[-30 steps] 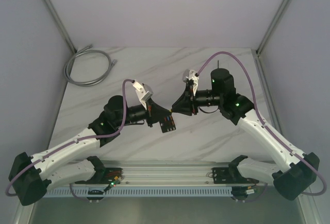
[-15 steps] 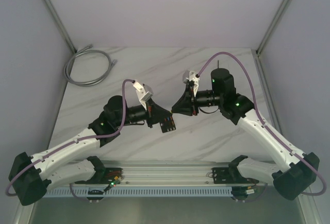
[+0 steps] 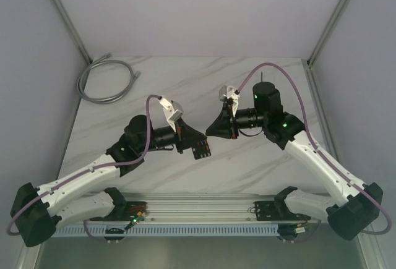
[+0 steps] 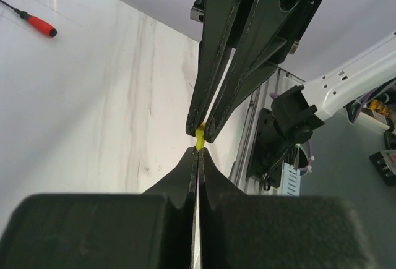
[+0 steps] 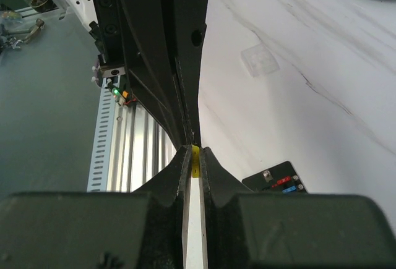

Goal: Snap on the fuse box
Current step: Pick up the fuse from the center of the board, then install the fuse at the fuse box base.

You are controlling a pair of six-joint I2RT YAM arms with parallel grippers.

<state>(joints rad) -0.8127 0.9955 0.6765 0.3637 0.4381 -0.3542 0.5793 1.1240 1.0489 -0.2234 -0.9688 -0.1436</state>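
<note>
Where cable (image 3: 79,85) coils, tabletop (image 3: 185,80) looks marbled.

White-shelled links (image 3: 80,176) beyond black bases (image 3: 34,219); black joints (image 3: 137,130) and fingers (image 4: 176,179) farther from bases; purple cables (image 3: 148,120); small green LEDs (image 3: 285,123) lit.

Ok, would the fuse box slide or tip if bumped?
The fuse box lies low and flat, so it probably slides rather than tips. The marble tabletop looks smooth, offering little grip. Small and plastic-looking, it is likely light.
</note>
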